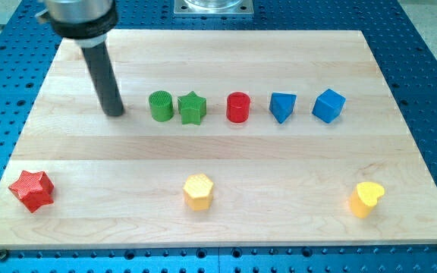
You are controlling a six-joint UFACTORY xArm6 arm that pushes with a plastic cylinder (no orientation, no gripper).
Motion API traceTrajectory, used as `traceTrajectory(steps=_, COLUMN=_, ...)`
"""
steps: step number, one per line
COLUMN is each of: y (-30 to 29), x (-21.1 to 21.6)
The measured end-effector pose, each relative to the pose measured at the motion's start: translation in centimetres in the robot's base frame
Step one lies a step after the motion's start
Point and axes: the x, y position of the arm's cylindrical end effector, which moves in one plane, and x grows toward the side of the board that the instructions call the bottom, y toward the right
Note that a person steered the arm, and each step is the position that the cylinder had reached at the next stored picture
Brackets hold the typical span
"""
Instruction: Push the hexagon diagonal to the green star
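Hand there is none: the arm ends in a plain rod with nothing to open or close, and my tip (115, 113) rests on the desk (400, 152) at far left, just left of the green cylinder (160, 105) and touching no block. Beside that cylinder stands the green star (192, 107), then a red cylinder (237, 107), blue wedge (282, 106) and blue cube (328, 105) in one far row. Nearer, the yellow hexagon (199, 191) sits almost straight below the star, well apart, so it seems unpushed. The rod points straight down, poised far from its target.
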Motion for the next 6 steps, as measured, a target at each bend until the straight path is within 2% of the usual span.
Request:
traceTrajectory(steps=1, y=4.6, x=5.8)
traceTrajectory(steps=2, y=17.4, x=6.1)
traceTrajectory(steps=3, y=24.6, x=10.2)
traceTrajectory(steps=4, y=20.4, x=15.8)
traceTrajectory(steps=6, y=7.1, x=15.0)
